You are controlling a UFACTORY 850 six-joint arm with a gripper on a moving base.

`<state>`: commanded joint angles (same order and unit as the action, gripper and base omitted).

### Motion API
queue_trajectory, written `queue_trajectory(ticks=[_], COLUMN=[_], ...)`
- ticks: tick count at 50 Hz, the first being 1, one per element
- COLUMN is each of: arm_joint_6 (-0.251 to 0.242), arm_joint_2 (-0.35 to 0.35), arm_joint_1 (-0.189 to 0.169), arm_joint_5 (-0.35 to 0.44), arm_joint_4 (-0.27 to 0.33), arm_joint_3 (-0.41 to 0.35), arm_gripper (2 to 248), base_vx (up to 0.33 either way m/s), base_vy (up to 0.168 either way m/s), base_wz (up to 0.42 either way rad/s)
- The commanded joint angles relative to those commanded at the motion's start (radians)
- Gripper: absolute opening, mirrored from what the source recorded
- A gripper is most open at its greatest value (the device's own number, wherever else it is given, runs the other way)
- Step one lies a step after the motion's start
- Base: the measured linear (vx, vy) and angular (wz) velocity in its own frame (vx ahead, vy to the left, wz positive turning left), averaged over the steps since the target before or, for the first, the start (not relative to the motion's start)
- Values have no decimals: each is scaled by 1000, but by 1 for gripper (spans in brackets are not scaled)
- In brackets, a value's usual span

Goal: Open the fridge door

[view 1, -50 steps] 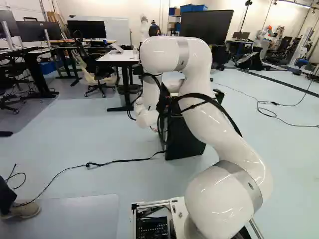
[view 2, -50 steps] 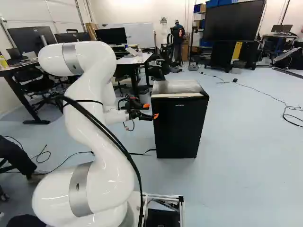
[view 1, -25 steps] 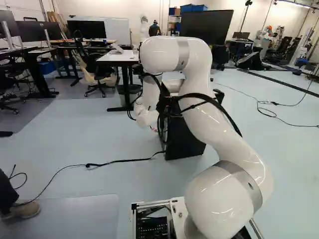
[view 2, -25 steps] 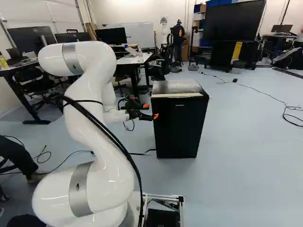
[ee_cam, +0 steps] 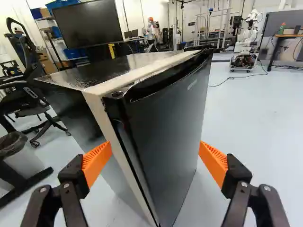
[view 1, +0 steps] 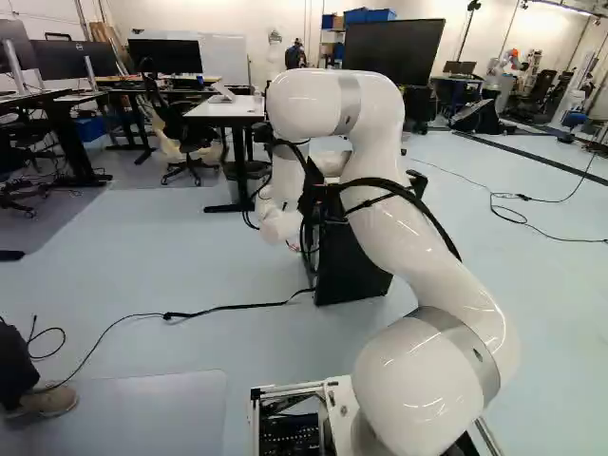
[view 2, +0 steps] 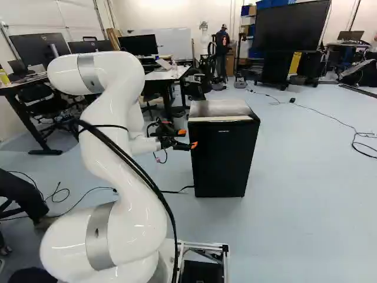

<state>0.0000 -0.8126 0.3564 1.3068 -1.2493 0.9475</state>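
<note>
Fridge (view 1: 350, 277) part-hidden in left base view

White arm (view 1: 427, 228) stands right of the middle, partly obscuring the black fridge (view 1: 351, 275). Dark cable (view 1: 223, 308) lies across the floor (view 1: 190, 256) beside the fridge. Noted beyond: white-topped desk (view 1: 223, 109), office chair (view 1: 193, 138), large dark screen (view 1: 394, 47).

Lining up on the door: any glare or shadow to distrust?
Wrist view: glossy reflections on the fridge top, shadow in the recess along the door's upper edge. Right base view: pale sheen on the fridge top, door nearly black. Left base view: highlights on the arm, which hides part of the fridge.
</note>
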Motion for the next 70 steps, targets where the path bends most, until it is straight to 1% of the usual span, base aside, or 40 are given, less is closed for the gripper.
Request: queue_trajectory(ticks=[15,39,70], arm_joint_6=[0,0,0], arm_joint_2=[0,-12,-13], arm_joint_1=[0,-4,-5], arm_joint_5=[0,0,0], arm_joint_4=[-17,-18,-18], arm_joint_3=[1,24,25], arm_gripper=[247,247,247], base_vx=[0,0,0], base_vy=[0,0,0], base_wz=[0,0,0])
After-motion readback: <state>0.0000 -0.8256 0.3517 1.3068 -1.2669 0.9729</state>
